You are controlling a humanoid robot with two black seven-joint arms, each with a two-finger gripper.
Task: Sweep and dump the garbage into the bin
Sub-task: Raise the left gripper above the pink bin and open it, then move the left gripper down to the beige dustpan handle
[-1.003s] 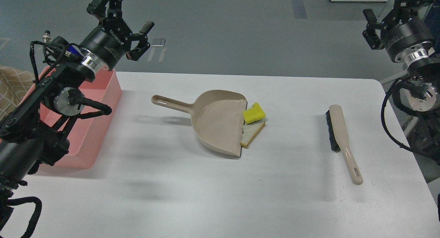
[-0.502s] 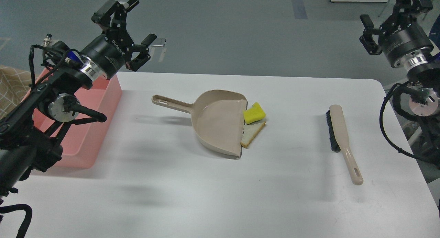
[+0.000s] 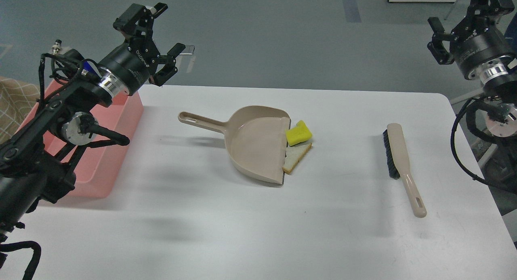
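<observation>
A white rectangular bench (image 3: pixel 242 223) with rounded corners filled most of the frame. Near its centre lay a beige plastic dustpan (image 3: pixel 254 144), its handle pointing toward the left of the frame and its straight open lip facing right. Two pieces of garbage sat against that lip: a notched yellow sponge chunk (image 3: pixel 299 133) with a green face, touching the lip's upper part, and just below it a triangular white bread slice with a tan crust (image 3: pixel 296 156), its edge against the lip. The sponge and the bread touched each other. Neither lay inside the pan.

At the left edge of the frame stood a large shallow pink plastic bin (image 3: pixel 115 150) with smooth walls, resting on the bench and partly hidden behind the left arm. It was well apart from the dustpan and the garbage.

In the right part of the frame, well apart from the dustpan, lay a beige brush with black bristles (image 3: pixel 400 158), its bristles facing left and its handle running toward the lower right.

The left gripper (image 3: pixel 161 35) hung in the upper left of the frame, above the bin's far corner, its fingers spread apart and holding nothing. The right gripper (image 3: pixel 464 11) was in the upper right corner, partly cut off by the frame edge; its fingers looked spread and empty.
</observation>
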